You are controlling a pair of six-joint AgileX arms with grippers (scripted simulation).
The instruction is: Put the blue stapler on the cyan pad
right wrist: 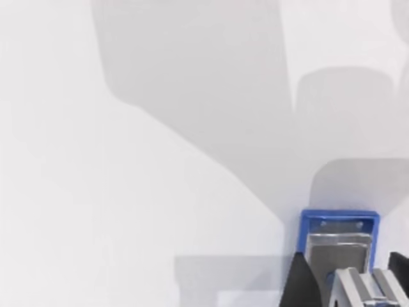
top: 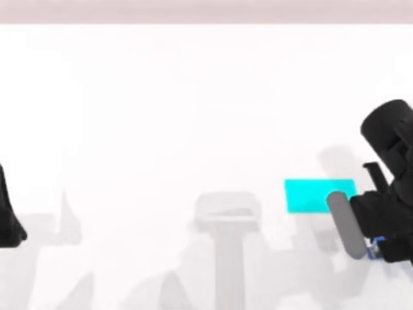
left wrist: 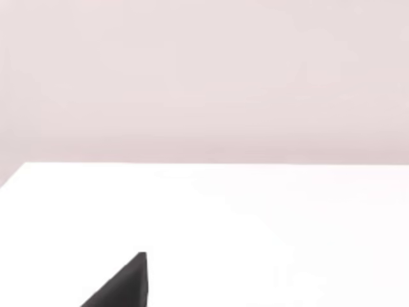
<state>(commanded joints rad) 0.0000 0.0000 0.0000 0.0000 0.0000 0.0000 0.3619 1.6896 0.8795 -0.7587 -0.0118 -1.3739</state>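
Observation:
The cyan pad (top: 319,196) lies flat on the white table at the right, with nothing on it. The blue stapler (top: 377,241) shows only as a small blue patch under my right arm, to the right of the pad and nearer the table's front. In the right wrist view the blue stapler (right wrist: 339,220) shows its grey metal strip. It sits between the two black fingers of my right gripper (right wrist: 346,256), which is shut on it. I cannot tell whether the stapler is off the table. My left gripper (top: 10,223) is parked at the far left edge.
The white table (top: 193,116) reaches back to a pale wall. Grey shadows of the arms fall across the front middle. A grey link of the right arm (top: 345,225) overlaps the pad's front right corner in the top view.

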